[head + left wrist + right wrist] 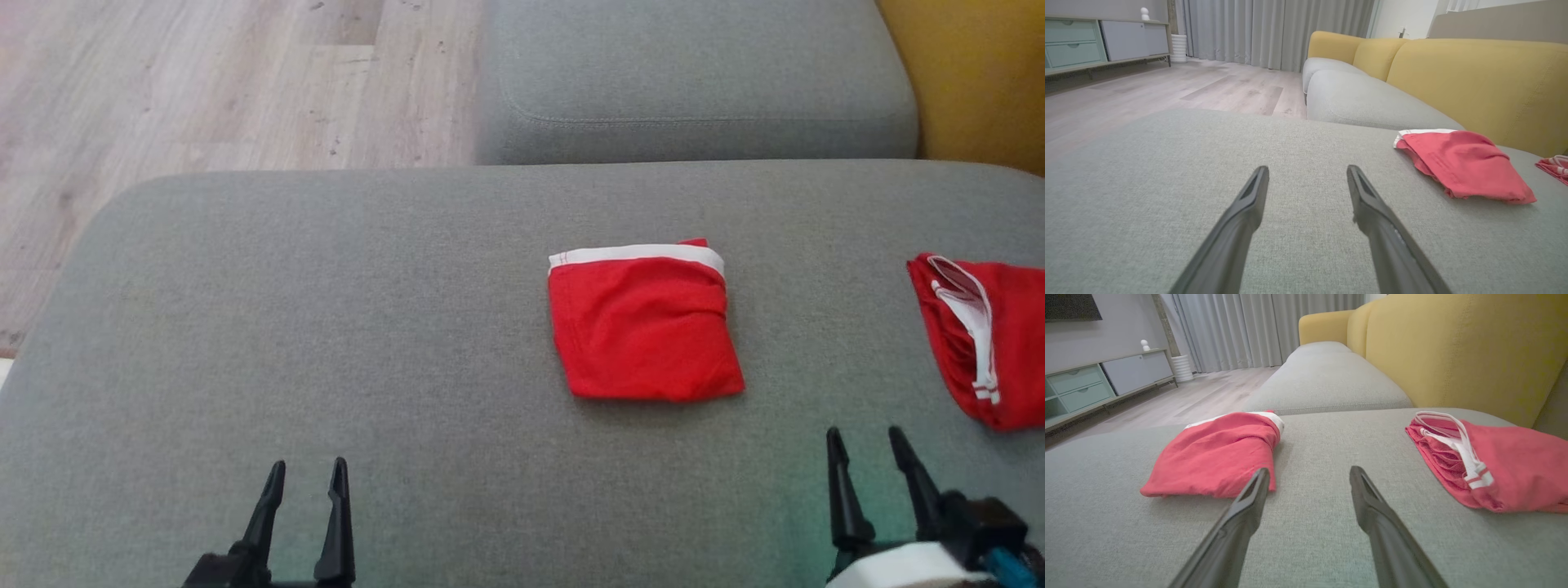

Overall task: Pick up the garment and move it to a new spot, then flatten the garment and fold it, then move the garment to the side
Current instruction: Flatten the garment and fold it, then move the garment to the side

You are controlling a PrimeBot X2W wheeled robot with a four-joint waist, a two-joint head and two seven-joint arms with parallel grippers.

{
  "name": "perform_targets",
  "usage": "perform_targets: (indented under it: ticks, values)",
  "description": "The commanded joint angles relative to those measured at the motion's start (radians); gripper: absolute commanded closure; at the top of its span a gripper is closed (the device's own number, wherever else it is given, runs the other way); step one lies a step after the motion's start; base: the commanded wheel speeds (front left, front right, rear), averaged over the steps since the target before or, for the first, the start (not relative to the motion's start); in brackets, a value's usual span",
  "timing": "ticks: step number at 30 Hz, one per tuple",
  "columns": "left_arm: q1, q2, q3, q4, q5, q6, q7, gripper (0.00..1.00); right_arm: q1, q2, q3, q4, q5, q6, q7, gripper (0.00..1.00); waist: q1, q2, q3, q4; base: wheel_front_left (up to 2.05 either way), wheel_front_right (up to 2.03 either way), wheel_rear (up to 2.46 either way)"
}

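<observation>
While you look down at the big grey cushion [326,286], you see the folded red garment [645,327] lying flat on it, a little to the right of the cushion's middle. It is bright red and folded into a small, almost square pack. A white band runs along the edge that faces the cushion's far side, and a tiny red bit sticks out past the band at one corner. The cloth has a few soft wrinkles, and its sides lean a little, so the pack is not quite straight.

Your left gripper [309,465] is over the near left part of the cushion. Its two dark fingers are spread apart with nothing between them. Your right gripper [864,433] is over the near right part of the cushion. Its fingers are apart too, and it holds nothing. Bare grey cushion shows between its tips and the folded garment.

A second red garment [980,343] with white stripes lies at the cushion's right edge, well apart from the folded one. Past the cushion's far edge you see another grey cushion [694,73], a wooden floor [204,82] and a yellow backrest [980,73].
</observation>
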Motion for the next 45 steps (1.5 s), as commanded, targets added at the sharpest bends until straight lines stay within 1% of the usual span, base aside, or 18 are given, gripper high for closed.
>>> perform_targets:
  ticks: [1, 11, 20, 22, 24, 26, 28, 30, 34, 37, 40, 45]
  values:
    - [-0.049, -0.002, 0.039, -0.021, 0.01, -0.004, -0.01, 0.0, -0.02, -0.005, 0.017, -0.032, -0.01, 0.007, -0.011, 0.0, 0.0, 0.0, 0.001, -0.006, 0.0, 0.0, 0.0]
    - [-0.077, -0.002, 0.061, 0.052, 0.034, -0.011, -0.01, 0.0, -0.026, 0.01, 0.016, -0.011, -0.01, 0.007, -0.011, 0.0, 0.0, 0.0, 0.01, -0.017, 0.0, 0.0, 0.0]
    - [-0.092, -0.002, 0.064, 0.069, 0.031, -0.014, -0.01, 0.0, -0.027, 0.013, 0.018, 0.007, -0.01, 0.007, -0.011, 0.0, 0.0, 0.0, 0.016, -0.011, 0.0, 0.0, 0.0]
    - [-0.094, -0.002, 0.064, 0.068, 0.029, -0.014, -0.01, 0.0, -0.034, 0.014, 0.016, 0.023, 0.013, 0.007, -0.011, 0.0, 0.0, 0.0, 0.018, -0.008, 0.0, 0.0, 0.0]
    - [-0.097, -0.002, 0.062, 0.066, 0.028, -0.014, -0.01, 0.0, -0.052, 0.011, 0.037, 0.045, 0.05, 0.007, -0.011, 0.0, 0.0, 0.0, 0.024, -0.004, 0.0, 0.0, 0.0]
    - [-0.102, -0.002, 0.06, 0.06, 0.025, -0.013, -0.01, 0.0, -0.094, -0.013, 0.059, 0.055, 0.093, 0.007, -0.001, 0.0, 0.0, 0.0, 0.033, -0.001, 0.0, 0.0, 0.0]
    - [-0.106, -0.002, 0.051, 0.054, 0.019, -0.01, -0.01, 0.0, -0.146, -0.041, 0.085, 0.052, 0.157, 0.007, 0.045, 0.0, 0.0, 0.0, 0.043, 0.004, 0.0, 0.0, 0.0]
    - [-0.112, -0.002, 0.037, 0.045, 0.011, -0.007, -0.01, 0.0, -0.208, -0.071, 0.099, 0.04, 0.243, 0.007, 0.118, 0.0, 0.0, 0.0, 0.066, 0.012, 0.0, 0.0, 0.0]
    - [-0.132, -0.002, -0.004, 0.031, -0.012, 0.001, -0.01, 0.0, -0.334, -0.121, 0.109, 0.029, 0.417, 0.007, 0.315, 0.0, 0.0, 0.0, 0.115, 0.041, 0.0, 0.0, 0.0]
    - [-0.146, -0.002, -0.04, 0.03, -0.028, 0.009, -0.01, 0.0, -0.408, -0.149, 0.115, 0.063, 0.513, 0.007, 0.484, 0.0, 0.0, 0.0, 0.145, 0.073, 0.0, 0.0, 0.0]
    - [-0.156, -0.002, -0.071, 0.034, -0.044, 0.018, -0.01, 0.0, -0.467, -0.16, 0.106, 0.113, 0.564, 0.007, 0.592, 0.0, 0.0, 0.0, 0.168, 0.108, 0.0, 0.0, 0.0]
    - [-0.17, -0.002, -0.11, 0.03, -0.061, 0.034, -0.01, 0.0, -0.543, -0.159, 0.077, 0.236, 0.568, 0.007, 0.658, 0.0, 0.0, 0.0, 0.199, 0.164, 0.0, 0.0, 0.0]
